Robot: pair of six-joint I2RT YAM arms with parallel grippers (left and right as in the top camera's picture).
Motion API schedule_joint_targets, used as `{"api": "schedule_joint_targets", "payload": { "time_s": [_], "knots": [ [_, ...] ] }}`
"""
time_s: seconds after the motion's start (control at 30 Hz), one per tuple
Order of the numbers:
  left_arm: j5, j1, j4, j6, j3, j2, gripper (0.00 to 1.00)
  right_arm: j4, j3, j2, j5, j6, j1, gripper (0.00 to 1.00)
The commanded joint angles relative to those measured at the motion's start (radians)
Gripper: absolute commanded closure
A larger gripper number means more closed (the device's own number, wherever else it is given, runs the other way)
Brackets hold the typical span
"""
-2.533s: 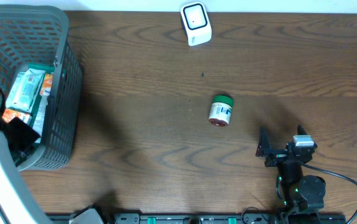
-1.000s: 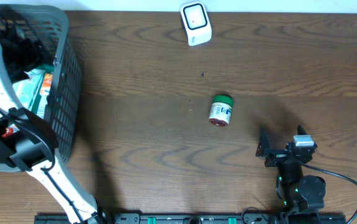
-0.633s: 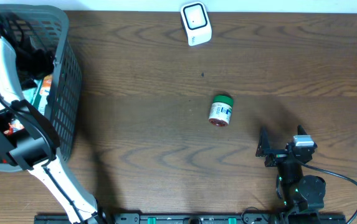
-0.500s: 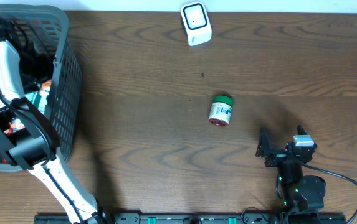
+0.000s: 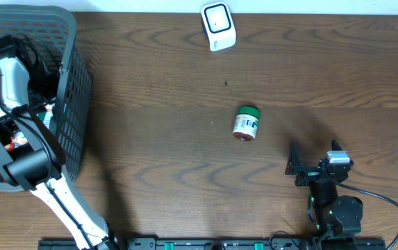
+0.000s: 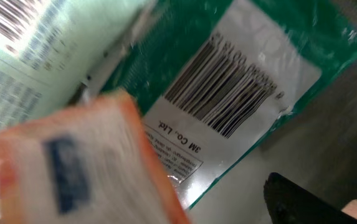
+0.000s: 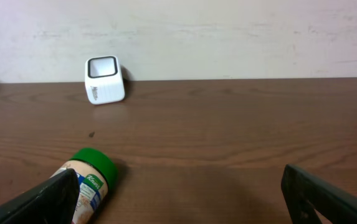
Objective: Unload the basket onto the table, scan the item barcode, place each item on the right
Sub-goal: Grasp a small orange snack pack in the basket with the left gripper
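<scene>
While the left gripper [image 5: 40, 76] sits inside the basket [image 5: 72, 83] over a green packet [image 6: 228, 93] — grip unreadable — the right gripper [image 7: 181, 202] stands spread wide, empty, near the jar [image 5: 245, 123].

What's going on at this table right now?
The left arm is down inside the grey basket, its camera right over a green packet with a barcode label and an orange-and-white packet; no grip shows. The right gripper sits open and empty near the front edge of the table. A green-lidded jar lies on its side mid-table, and the white scanner stands at the far edge.
</scene>
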Motion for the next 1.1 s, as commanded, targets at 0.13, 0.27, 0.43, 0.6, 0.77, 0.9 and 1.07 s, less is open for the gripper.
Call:
{"api": "schedule_joint_targets", "payload": {
  "time_s": [0.13, 0.27, 0.43, 0.6, 0.77, 0.9, 1.07],
  "knots": [
    [0.022, -0.006, -0.004, 0.010, -0.006, 0.021, 0.58, -0.003, -0.001, -0.001, 0.006, 0.013, 0.009, 0.01],
    [0.021, -0.005, -0.038, 0.010, 0.042, 0.010, 0.68, -0.003, -0.001, -0.001, 0.006, 0.013, 0.009, 0.01],
    [0.021, -0.005, -0.048, 0.010, 0.070, -0.069, 0.81, -0.003, -0.001, -0.001, 0.006, 0.013, 0.009, 0.01],
    [0.019, 0.013, -0.048, -0.029, 0.071, -0.235, 0.81, -0.003, -0.001, -0.001, 0.006, 0.013, 0.009, 0.01],
    [0.021, 0.032, -0.060, -0.121, 0.071, -0.477, 0.80, -0.003, -0.001, -0.001, 0.006, 0.013, 0.009, 0.01],
    [0.029, 0.021, -0.108, -0.173, 0.071, -0.683, 0.78, -0.003, -0.001, -0.001, 0.006, 0.013, 0.009, 0.01],
    [0.060, -0.077, -0.218, -0.174, 0.069, -0.869, 0.77, -0.003, -0.001, -0.001, 0.006, 0.013, 0.009, 0.01]
  ]
}}
